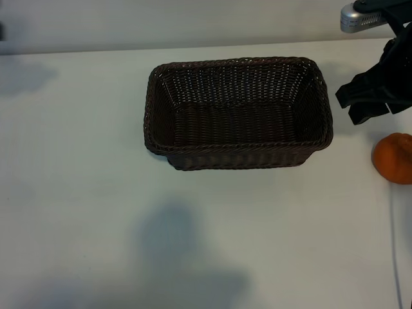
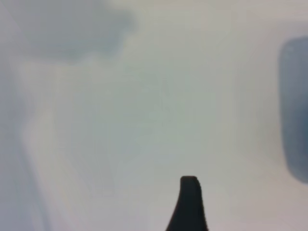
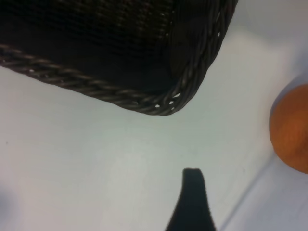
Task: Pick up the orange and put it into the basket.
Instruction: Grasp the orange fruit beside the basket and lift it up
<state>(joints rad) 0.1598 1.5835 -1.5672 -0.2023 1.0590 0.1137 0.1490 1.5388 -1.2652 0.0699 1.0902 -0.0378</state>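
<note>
The orange (image 1: 394, 158) lies on the white table at the far right, apart from the basket (image 1: 238, 154). The dark brown wicker basket stands empty in the middle of the table. My right gripper (image 1: 353, 106) hovers open just behind the orange, off the basket's right end, with nothing in it. In the right wrist view one black finger (image 3: 192, 202) shows over bare table, with the basket's corner (image 3: 163, 103) and the orange (image 3: 291, 127) beyond it. In the left wrist view my left gripper (image 2: 154, 207) is over bare table, open and empty, with one finger (image 2: 189, 202) showing.
A silver part of the right arm (image 1: 364, 16) sticks out at the top right. A thin pale line (image 1: 394, 244) runs along the table in front of the orange. The table's back edge (image 1: 77, 51) runs behind the basket.
</note>
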